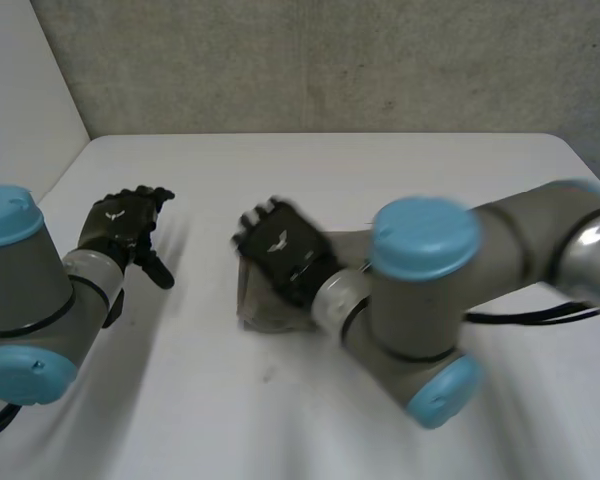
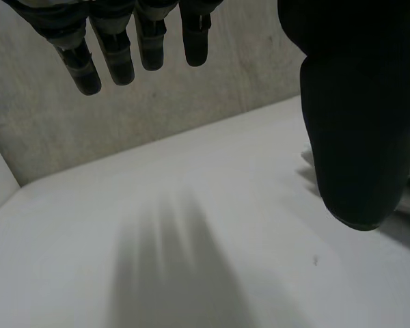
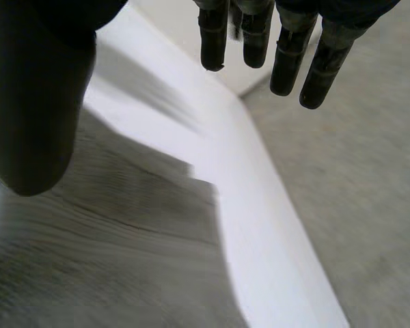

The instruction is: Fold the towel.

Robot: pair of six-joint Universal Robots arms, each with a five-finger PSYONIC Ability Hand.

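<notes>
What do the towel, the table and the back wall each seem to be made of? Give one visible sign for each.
Towel: grey woven cloth with a matt finish; fine parallel ribs run across it.
Table: smooth white top, perhaps laminate or painted board; the surface is even and shows no grain.
Wall: probably bare concrete or plaster; it is grey, mottled and rough-looking.

No words, numbers or brand names are showing legibly anywhere; a small white emblem [image 1: 113,212] is sitting on the back of the left hand [image 1: 125,232], at the left of the head view's frame; another is sitting on the right hand [image 1: 288,258] near the centre; neither is reading as letters.
</notes>
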